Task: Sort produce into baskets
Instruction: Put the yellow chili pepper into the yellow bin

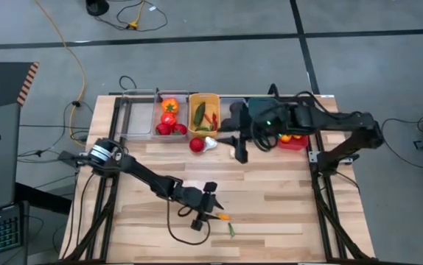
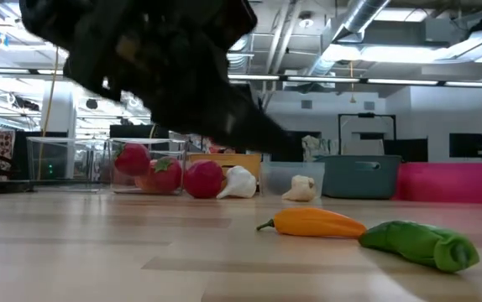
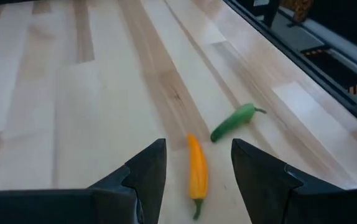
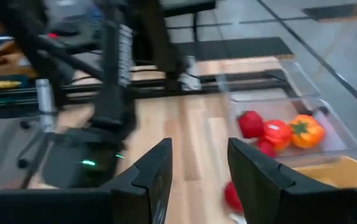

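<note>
Nearest the table's front edge, the left gripper [image 3: 197, 177] hangs with its fingers spread either side of the orange chili [image 3: 196, 169], not pinching it. The chili's long axis runs between them, pointing away from the wrist. Just beyond the chili lies the green pepper [image 3: 233, 121], angled. Far past the chili, by the baskets [image 1: 203, 112], the right gripper [image 4: 198, 174] moves, fingers apart and holding nothing.

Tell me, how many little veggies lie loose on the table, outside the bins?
5: orange chili and green chili by the left gripper; red tomato and two garlics near the bins. More may be hidden.
</note>
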